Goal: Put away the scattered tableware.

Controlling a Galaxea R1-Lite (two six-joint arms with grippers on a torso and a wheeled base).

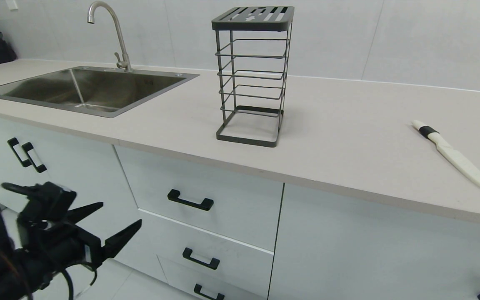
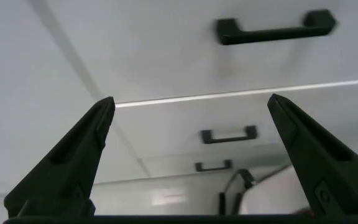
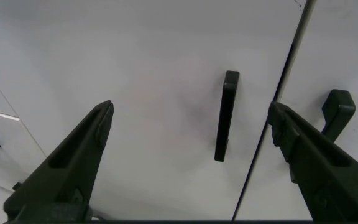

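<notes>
A white knife (image 1: pixel 454 156) with a black band on its handle lies flat on the counter at the right, blade toward the front edge. A tall dark wire knife rack (image 1: pixel 252 79) with a slotted top stands mid-counter. My left gripper (image 1: pixel 121 218) hangs low at the left, below the counter and in front of the drawers, open and holding nothing. In the left wrist view its fingers (image 2: pixel 73 155) stand wide apart before the drawer fronts. My right gripper (image 3: pixel 191 112) is open too, facing a cabinet door handle (image 3: pixel 227 115).
A steel sink (image 1: pixel 86 89) with a tap (image 1: pixel 108 29) is set into the counter at the back left. Drawers with black handles (image 1: pixel 190 200) run under the counter. The counter between rack and knife is bare.
</notes>
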